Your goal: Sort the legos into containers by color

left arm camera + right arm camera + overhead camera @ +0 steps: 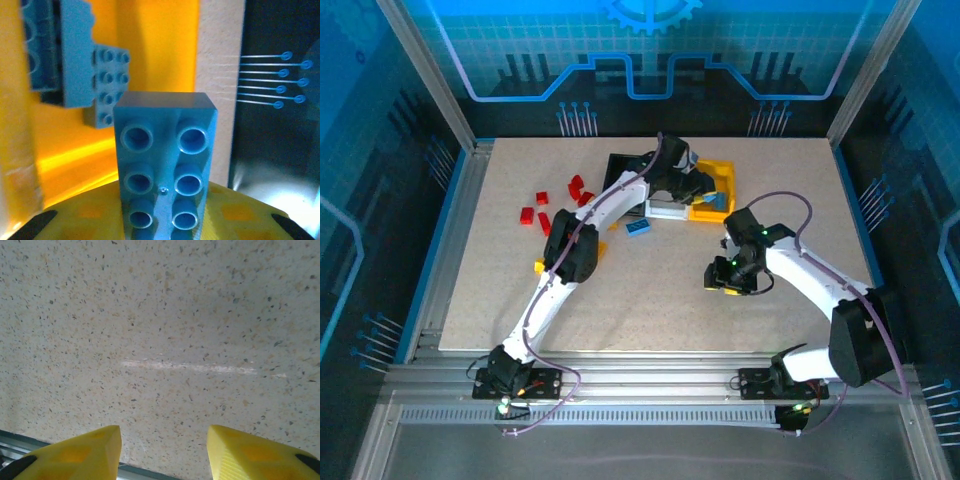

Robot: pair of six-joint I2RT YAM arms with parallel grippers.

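The left claw (162, 227) is clamped on a light blue brick (165, 160). The brick is a smooth plastic block with two rows of round studs facing the wrist camera, and it sits between yellow fingers (75, 217). Past it, at 11 o'clock, more blue bricks (65, 55) lie inside the glossy yellow bin (155, 45). The bin's wall ends at 1 o'clock against the pale speckled table (220, 60).

From above, this bin sits at 1 o'clock from the table's centre. A white bin (665, 210) is just beside it at its 9 o'clock, and a black bin (623, 168) lies farther left.

The right claw (165, 445) hangs with its fingers apart and nothing between them. It is over bare table at 4 o'clock, with a metal rail (15, 440) at its 7 o'clock.

Red bricks (542, 205) lie scattered at 10 o'clock with open room around them. One blue brick (638, 228) lies near the white bin.
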